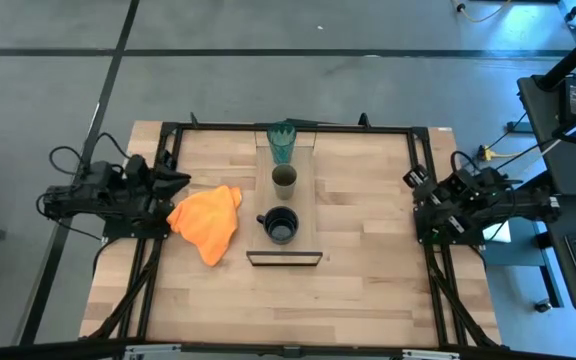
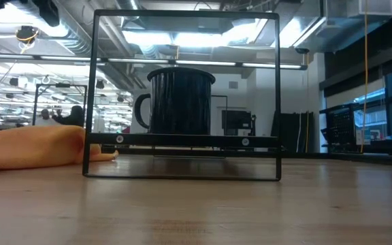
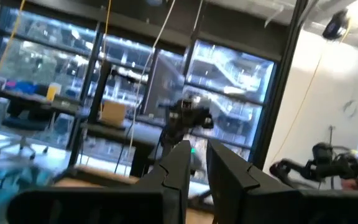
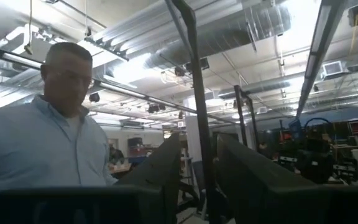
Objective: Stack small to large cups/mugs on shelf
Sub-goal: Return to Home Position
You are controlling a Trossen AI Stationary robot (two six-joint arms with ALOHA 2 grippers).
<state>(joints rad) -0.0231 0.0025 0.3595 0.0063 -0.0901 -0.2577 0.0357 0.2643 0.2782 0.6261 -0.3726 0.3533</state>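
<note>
The light-wood shelf (image 1: 306, 205) lies along the middle of the table, its thin dark frame (image 1: 285, 258) at the near end. Three vessels stand on it in a row. The teal tumbler (image 1: 282, 143) is farthest, the small olive cup (image 1: 284, 180) is in the middle, and the navy mug (image 1: 280, 226) is nearest. In the low view the mug (image 2: 179, 102) shows behind the frame (image 2: 96, 95), hiding the other two. My left gripper (image 1: 175, 180) is folded back at the table's left edge and my right gripper (image 1: 414, 180) at the right edge. Both are partly open and empty.
A crumpled orange cloth (image 1: 208, 222) lies on the table just left of the shelf, close to the mug; it also shows in the low view (image 2: 33, 146). A person (image 4: 42, 143) stands beyond the table in the right wrist view. Bare tabletop (image 1: 368, 290) lies near and right of the shelf.
</note>
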